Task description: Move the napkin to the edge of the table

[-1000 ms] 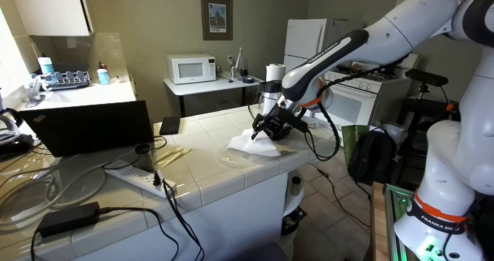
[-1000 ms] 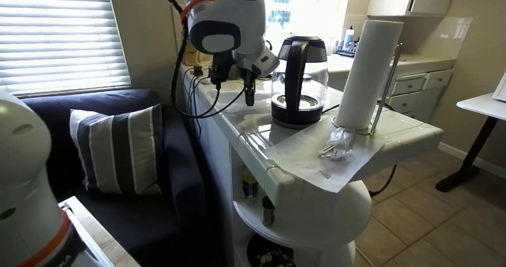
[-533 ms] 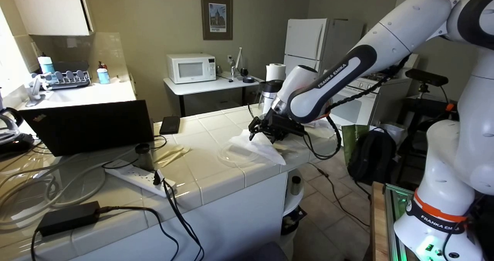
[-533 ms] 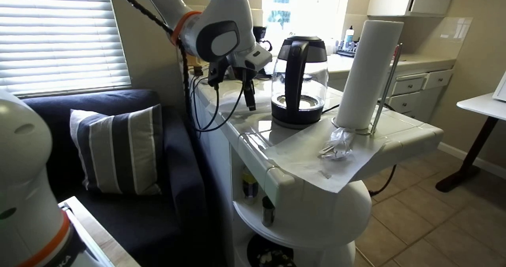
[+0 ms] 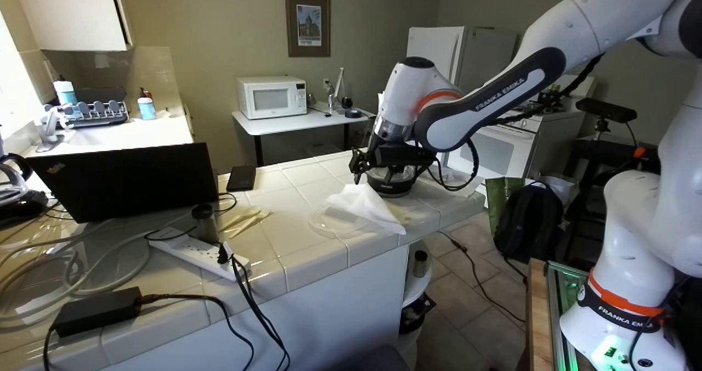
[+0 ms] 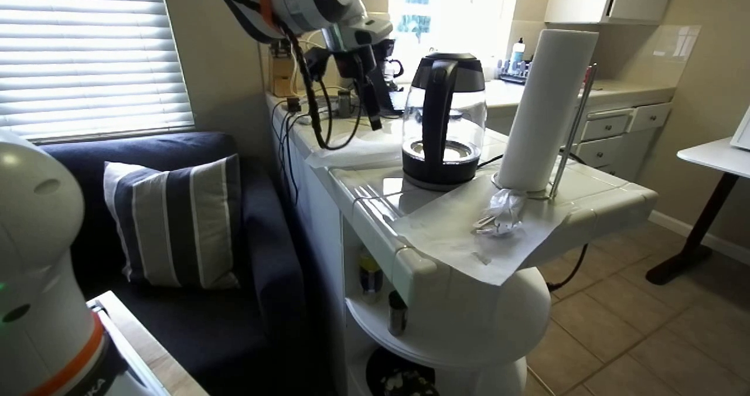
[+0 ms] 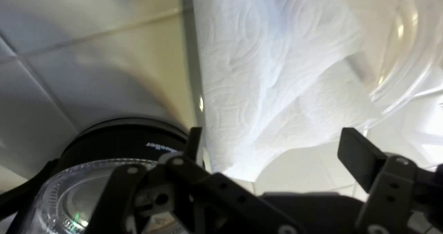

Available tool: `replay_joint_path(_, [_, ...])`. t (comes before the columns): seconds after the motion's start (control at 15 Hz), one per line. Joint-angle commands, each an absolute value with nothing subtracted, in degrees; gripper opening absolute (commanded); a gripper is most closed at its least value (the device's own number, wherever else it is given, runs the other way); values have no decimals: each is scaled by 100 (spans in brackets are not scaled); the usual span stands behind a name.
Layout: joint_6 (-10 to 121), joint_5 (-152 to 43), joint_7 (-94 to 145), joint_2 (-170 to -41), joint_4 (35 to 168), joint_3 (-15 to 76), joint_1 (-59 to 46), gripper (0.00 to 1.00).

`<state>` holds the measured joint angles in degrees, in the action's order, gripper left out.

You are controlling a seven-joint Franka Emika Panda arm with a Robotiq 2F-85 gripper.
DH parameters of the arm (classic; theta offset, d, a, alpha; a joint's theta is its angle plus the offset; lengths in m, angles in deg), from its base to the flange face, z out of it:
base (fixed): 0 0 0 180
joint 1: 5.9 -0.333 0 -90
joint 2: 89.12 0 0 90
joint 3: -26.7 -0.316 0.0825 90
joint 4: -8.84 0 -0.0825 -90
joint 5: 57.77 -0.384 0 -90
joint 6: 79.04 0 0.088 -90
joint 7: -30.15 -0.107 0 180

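The white napkin (image 5: 364, 206) lies creased on the tiled counter, one corner reaching the counter's front edge (image 5: 373, 246). It partly covers a clear plastic lid or plate (image 5: 329, 225). The napkin also shows in an exterior view (image 6: 345, 154) and fills the middle of the wrist view (image 7: 242, 88), with its embossed pattern. My gripper (image 7: 271, 137) is open, its fingers wide apart with nothing between them. In an exterior view, the gripper (image 5: 373, 178) is raised just above and behind the napkin, apart from it.
A glass kettle (image 6: 442, 167) stands right beside the gripper; its black base (image 7: 131, 140) shows in the wrist view. A paper towel roll (image 6: 545, 115) and a paper sheet (image 6: 457, 238) are beyond it. A laptop (image 5: 126, 181) and power strip (image 5: 197, 253) lie farther along.
The napkin's near corner has shifted toward the counter's front edge between the two earlier moments, then stayed. My gripper has risen off the napkin, and the arm has lifted and turned more upright.
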<state>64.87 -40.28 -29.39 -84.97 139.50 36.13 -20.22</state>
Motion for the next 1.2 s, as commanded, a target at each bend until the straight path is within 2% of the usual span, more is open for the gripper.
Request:
replay_joint_path(0.0, [4872, -4416, -2554, -8001, 13506, 2481, -1889, 100])
replay_joint_path(0.2, [3791, -4198, -2309, -8006, 12838, 1747, -1932, 100])
replay_joint_path(0.4, [3324, -3741, -2166, -8154, 12308, 1330, -1861, 100])
replay_joint_path(0.47, [3580, -4004, -2359, -7932, 12633, 1344, -1840, 100])
replay_joint_path(1.13, [3539, -3982, -2356, -7951, 12572, 1283, -1781, 100])
